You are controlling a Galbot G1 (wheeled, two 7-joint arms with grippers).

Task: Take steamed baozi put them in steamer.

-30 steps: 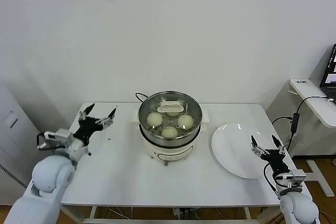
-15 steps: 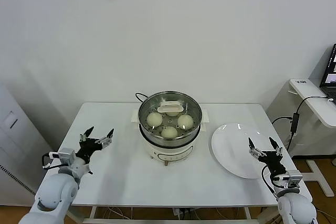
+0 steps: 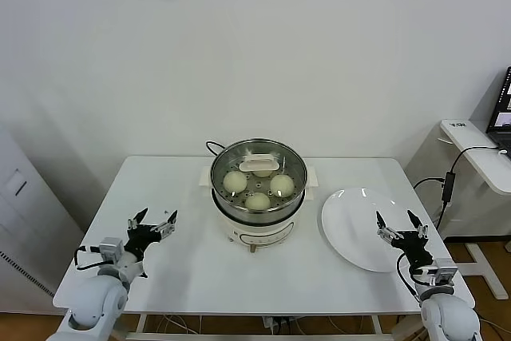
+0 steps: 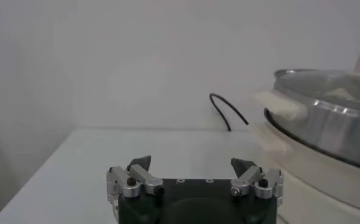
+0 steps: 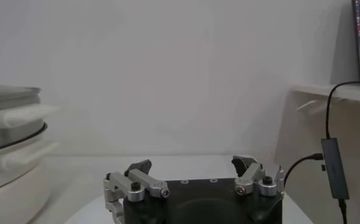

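- You see the steamer (image 3: 258,173) as a shiny, polished steel pot on a smooth cream-white plastic-looking base.
- Your steamed baozi (image 3: 235,182) look smooth, matt and doughy.
- The plate (image 3: 355,229) is glossy white, like glazed ceramic.
- The table (image 3: 200,261) shows you a smooth, matt white top.
- Your left gripper (image 3: 152,222) and right gripper (image 3: 398,225) have matt black bodies with bare metal finger links.

You had bare surface (image 3: 188,257) open ahead of your left pincer (image 3: 152,223); the lidded steamer (image 3: 257,189) blocked the middle, and the plate (image 3: 351,225) lay just beside your right pincer (image 3: 398,227).
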